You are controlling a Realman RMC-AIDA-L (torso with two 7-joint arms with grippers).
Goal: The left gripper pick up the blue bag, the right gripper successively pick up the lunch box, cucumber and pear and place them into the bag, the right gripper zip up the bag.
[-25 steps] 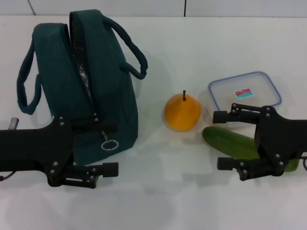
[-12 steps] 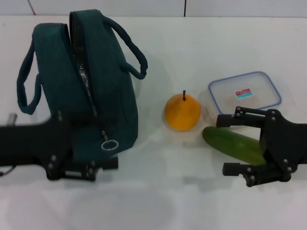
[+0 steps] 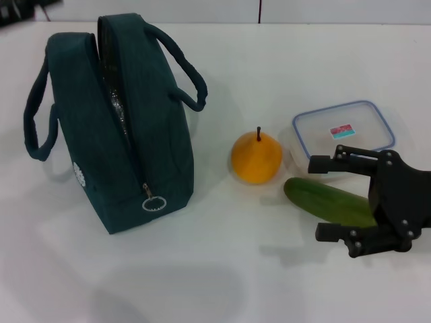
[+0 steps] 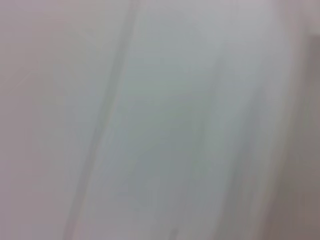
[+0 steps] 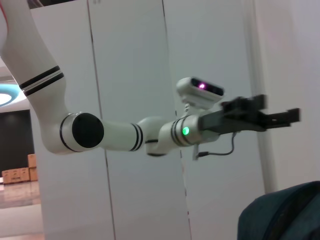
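Note:
The blue bag (image 3: 114, 128) stands upright on the white table at the left, its zip open along the top and both handles up. Its top also shows in the right wrist view (image 5: 282, 212). The pear (image 3: 256, 159) sits at mid-table. Behind and to its right is the lunch box (image 3: 343, 130), with the cucumber (image 3: 326, 201) lying in front of it. My right gripper (image 3: 318, 198) is open, its fingers spread either side of the cucumber's right part and holding nothing. My left gripper (image 5: 267, 112) is raised high in the air, open and empty, seen from the right wrist.
The white table (image 3: 222, 282) has bare surface in front of the bag and pear. A white wall with panel seams stands behind. The left wrist view is a featureless blur.
My left arm has swung up and away from the bag's near side, out of the lower left of the head view. My right gripper has drifted slightly right and nearer.

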